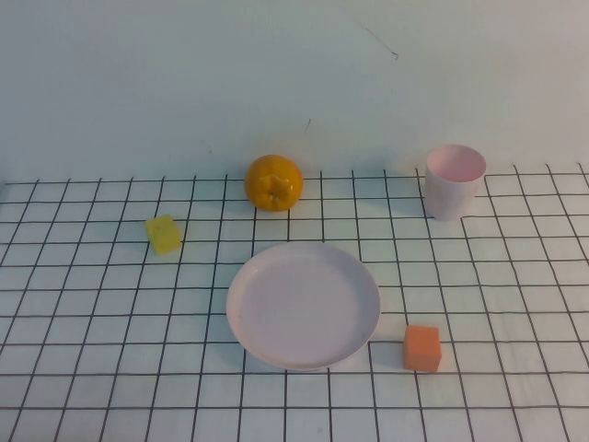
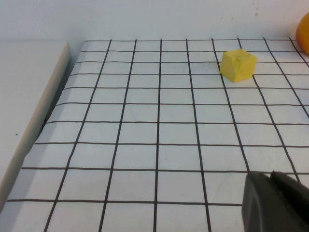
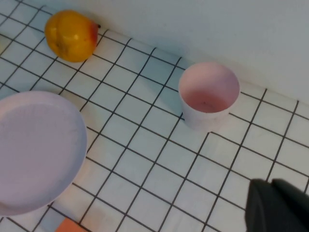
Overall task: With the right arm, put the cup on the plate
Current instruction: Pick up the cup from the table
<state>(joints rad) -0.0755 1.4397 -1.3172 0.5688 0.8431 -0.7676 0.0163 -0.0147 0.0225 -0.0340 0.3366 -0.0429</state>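
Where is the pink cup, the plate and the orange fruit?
cup (image 1: 454, 180), high view, front wall below the rim
plate (image 1: 303, 305), high view, bare middle
orange fruit (image 1: 273, 182), high view, middle of its skin

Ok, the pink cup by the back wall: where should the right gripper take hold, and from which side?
Grip the cup across its upper wall, just below the rim, coming from above or the front. It stands upright, open end up, empty, close to the back wall, with nothing touching it. The right gripper is short of it; the left gripper sits well away, left of the plate.
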